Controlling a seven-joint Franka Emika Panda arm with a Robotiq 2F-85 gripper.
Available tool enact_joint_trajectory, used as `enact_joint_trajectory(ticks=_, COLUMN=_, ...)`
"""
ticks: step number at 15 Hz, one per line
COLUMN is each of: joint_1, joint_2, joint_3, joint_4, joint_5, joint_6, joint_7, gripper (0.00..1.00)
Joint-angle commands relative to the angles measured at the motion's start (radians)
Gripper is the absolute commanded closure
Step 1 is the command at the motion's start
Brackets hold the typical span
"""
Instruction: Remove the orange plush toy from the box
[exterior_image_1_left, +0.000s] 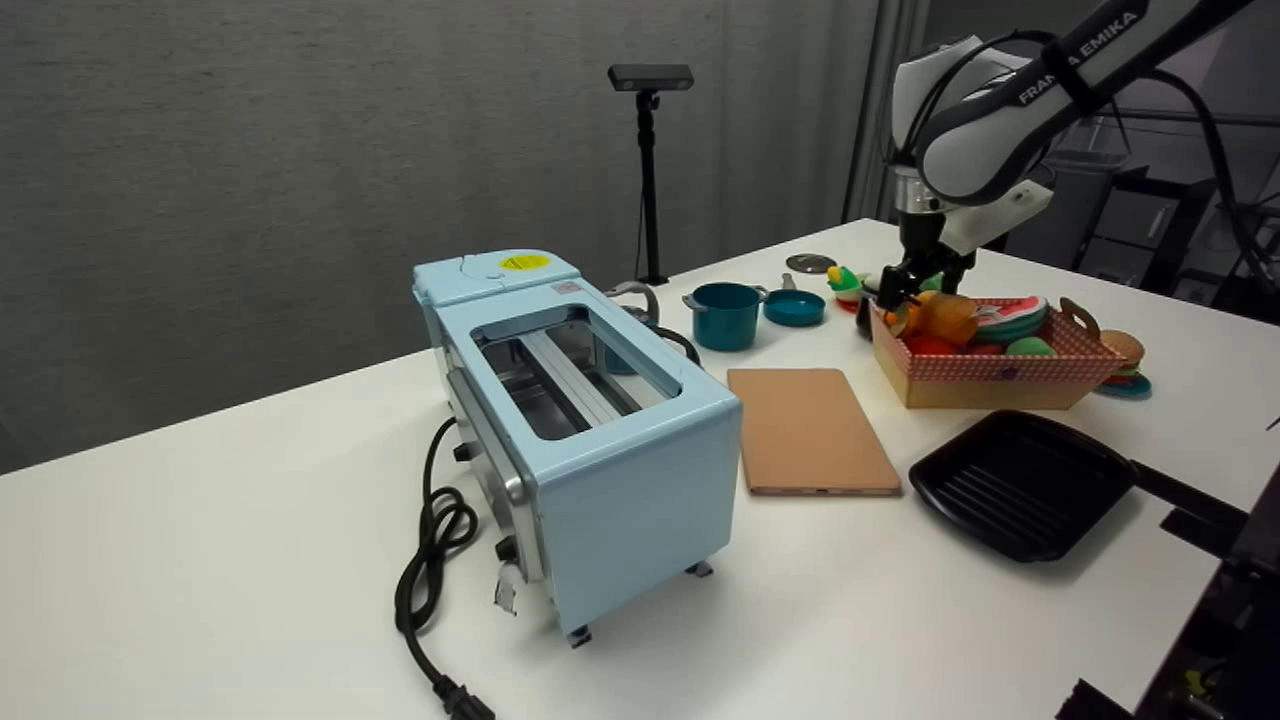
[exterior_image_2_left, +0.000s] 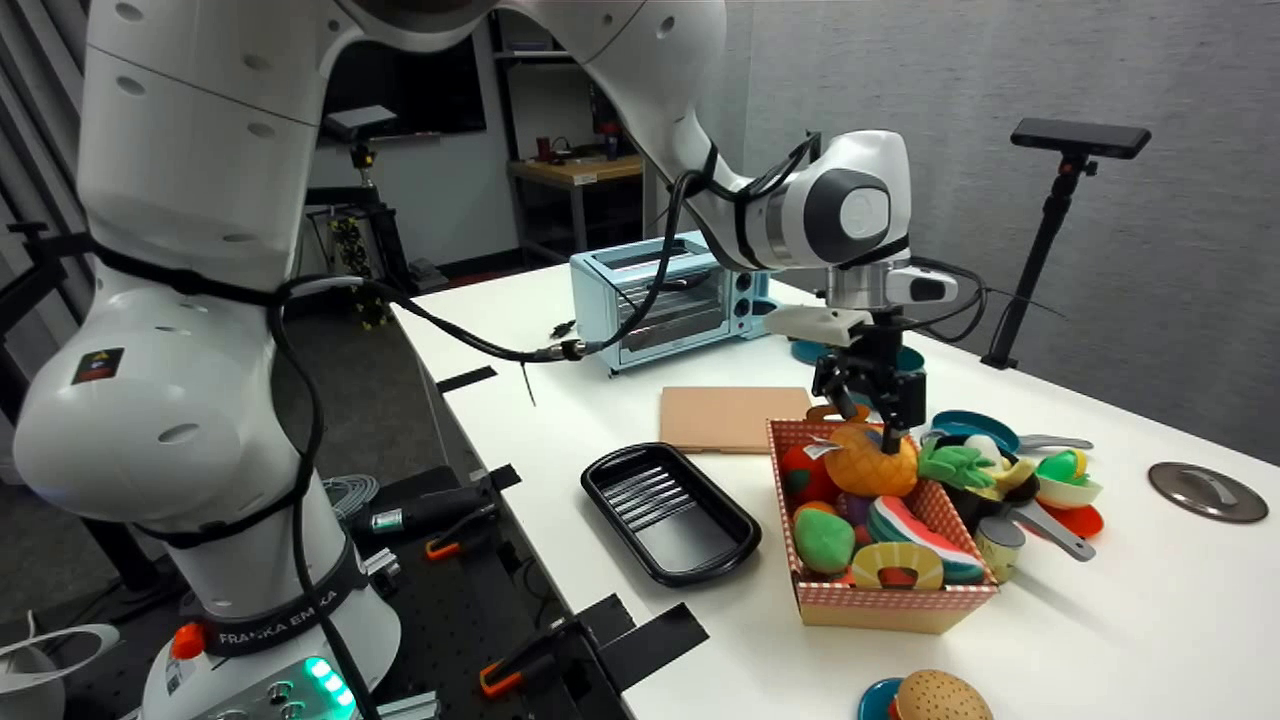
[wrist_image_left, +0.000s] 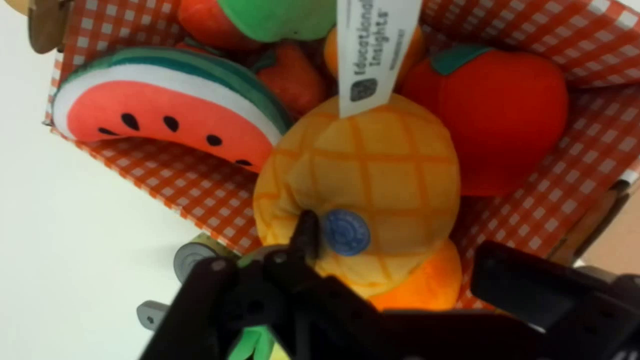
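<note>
The box (exterior_image_1_left: 985, 394) is light wood with a red-and-white checked lining and stands full of plush toys in both exterior views (exterior_image_2_left: 870, 614). In the wrist view, a bright-orange plush toy (wrist_image_left: 427, 282) shows partly from under a larger yellow-orange round toy with grid lines (wrist_image_left: 380, 175). The rest of it is hidden. Another orange piece (wrist_image_left: 332, 54) shows behind the white tag. My gripper (wrist_image_left: 395, 247) is open over the box's end; it shows in both exterior views (exterior_image_1_left: 920, 285) (exterior_image_2_left: 872, 420). One finger presses into the gridded toy; the other stands apart from the toys.
The black square pan (exterior_image_2_left: 680, 530) and flat brown board (exterior_image_2_left: 735, 418) lie beside the box. A pot with green and yellow toys (exterior_image_2_left: 985, 490) and a can (exterior_image_2_left: 1000, 545) stand close on the other side. A burger toy (exterior_image_2_left: 940, 697) is near the box's end.
</note>
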Motion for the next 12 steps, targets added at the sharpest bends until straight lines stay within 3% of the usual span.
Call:
enact_joint_trajectory(ticks=1, joint_1=0.029, joint_2=0.056, joint_3=-0.018, joint_4=0.058, joint_5=0.031, joint_6=-0.010, joint_7=0.030, gripper=0.54)
enact_joint_trajectory(ticks=7, joint_1=0.029, joint_2=0.058, joint_3=-0.028, joint_4=0.070, joint_5=0.042, joint_6=-0.006, joint_7=0.061, gripper=0.98)
enact_joint_trajectory(ticks=12, joint_1=0.013, joint_2=0.022, joint_3=-0.035, joint_4=0.064, joint_5=0.091, joint_6=-0.016, joint_7=0.063, gripper=1.00)
